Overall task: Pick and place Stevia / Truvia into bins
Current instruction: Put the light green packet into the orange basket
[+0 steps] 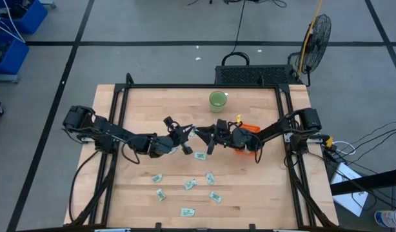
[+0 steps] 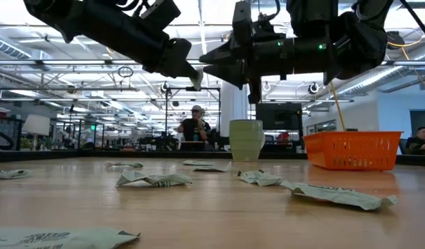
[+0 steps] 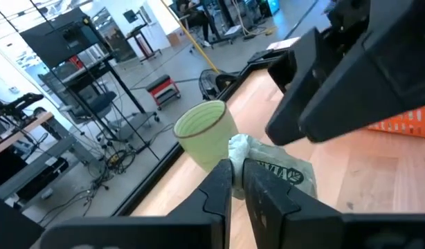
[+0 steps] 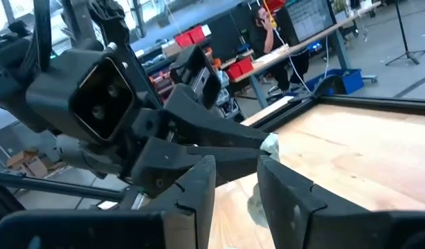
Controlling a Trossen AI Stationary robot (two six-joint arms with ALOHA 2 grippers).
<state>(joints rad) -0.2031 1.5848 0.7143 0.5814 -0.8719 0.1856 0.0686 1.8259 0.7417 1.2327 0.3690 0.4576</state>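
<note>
Stevia sachet (image 3: 268, 169) pinched in left claw (image 3: 234, 181) above table, right claw (image 4: 234, 181) apparently open, facing it.

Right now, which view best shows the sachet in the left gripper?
The left wrist view: the sachet sits pinched in the left gripper, print visible. The right wrist view shows only its pale tip; the low view a white scrap; the high view a speck.
</note>
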